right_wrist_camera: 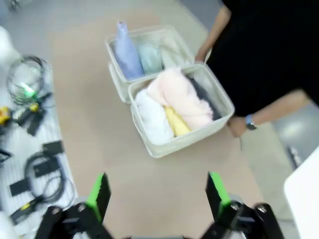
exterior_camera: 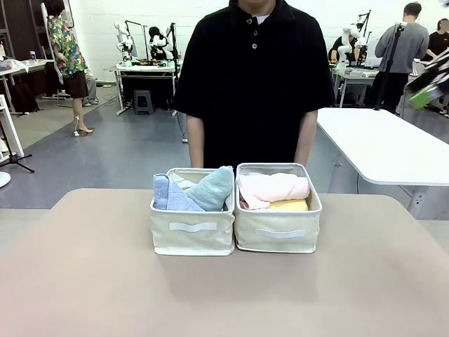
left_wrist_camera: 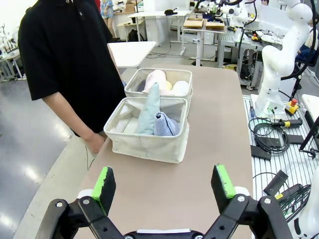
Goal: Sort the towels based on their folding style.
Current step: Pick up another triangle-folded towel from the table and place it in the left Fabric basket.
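Two cream fabric baskets stand side by side at the table's far edge. The left basket [exterior_camera: 193, 235] holds two cone-folded towels, a lavender-blue one [exterior_camera: 168, 196] and a grey-green one [exterior_camera: 212, 187]. The right basket [exterior_camera: 278, 235] holds rolled towels: pink [exterior_camera: 275, 188] on top, yellow [exterior_camera: 287, 205] beneath; white [right_wrist_camera: 152, 117] and dark grey [right_wrist_camera: 202, 97] rolls lie beside them. My left gripper [left_wrist_camera: 164, 184] is open above the near table, well back from the baskets. My right gripper [right_wrist_camera: 158, 195] hangs open over the table, short of the rolled-towel basket [right_wrist_camera: 179, 142].
A person in a black shirt [exterior_camera: 252, 77] stands right behind the baskets, hands down at the table's far edge. The beige table [exterior_camera: 224, 295] is bare in front of the baskets. Cables [right_wrist_camera: 35, 164] lie on the white slatted bench beside the table. A white table [exterior_camera: 386, 144] stands at back right.
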Controlling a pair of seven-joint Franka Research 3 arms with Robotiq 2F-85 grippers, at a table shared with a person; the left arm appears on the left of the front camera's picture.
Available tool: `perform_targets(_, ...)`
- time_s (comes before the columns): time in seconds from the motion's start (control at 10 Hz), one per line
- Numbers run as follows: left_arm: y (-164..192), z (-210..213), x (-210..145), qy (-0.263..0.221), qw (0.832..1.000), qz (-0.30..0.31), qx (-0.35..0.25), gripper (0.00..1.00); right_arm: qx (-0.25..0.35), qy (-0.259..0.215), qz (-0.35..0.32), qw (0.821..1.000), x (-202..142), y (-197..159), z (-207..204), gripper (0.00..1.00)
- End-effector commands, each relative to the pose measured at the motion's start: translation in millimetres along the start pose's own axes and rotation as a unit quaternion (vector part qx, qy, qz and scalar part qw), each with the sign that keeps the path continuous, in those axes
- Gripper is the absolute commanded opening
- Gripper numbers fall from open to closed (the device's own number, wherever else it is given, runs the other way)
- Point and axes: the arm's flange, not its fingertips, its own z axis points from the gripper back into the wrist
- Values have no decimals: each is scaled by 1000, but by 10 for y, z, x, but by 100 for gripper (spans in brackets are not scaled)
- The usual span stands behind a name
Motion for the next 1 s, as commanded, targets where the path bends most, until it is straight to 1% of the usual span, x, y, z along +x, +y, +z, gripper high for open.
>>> perform_targets(0.0, -30, -11, -2, 10, 1000, -5, 3, 100, 53, -99, -23, 993, -343, -273, 264, 100)
perform_targets(0.1, -30, -11, -2, 10, 1000, -5, 3, 100, 56, -147, -45, 987, -615, -417, 387, 100)
perform_targets(0.2, -30, -11, -2, 10, 1000, -5, 3, 100, 64, -168, -54, 982, -843, -521, 434, 100)
perform_targets(0.3, -30, -11, -2, 10, 1000, -5, 3, 100, 82, -189, -32, 978, -1059, -590, 506, 100)
perform_targets(0.4, -30, -11, -2, 10, 1000, -5, 3, 100, 85, -193, -1, 977, -1259, -626, 580, 100)
perform_targets(0.5, -30, -11, -2, 10, 1000, -5, 3, 100, 78, -189, 15, 979, -1384, -652, 611, 100)
perform_targets(0.6, -30, -11, -2, 10, 1000, -5, 3, 100, 83, -187, 50, 978, -1467, -662, 628, 100)
perform_targets(0.7, -30, -11, -2, 10, 1000, -5, 3, 100, 88, -183, 69, 977, -1514, -694, 626, 100)
perform_targets(0.9, -30, -11, -2, 10, 1000, -5, 3, 100, 86, -203, 50, 974, -1500, -829, 529, 100)
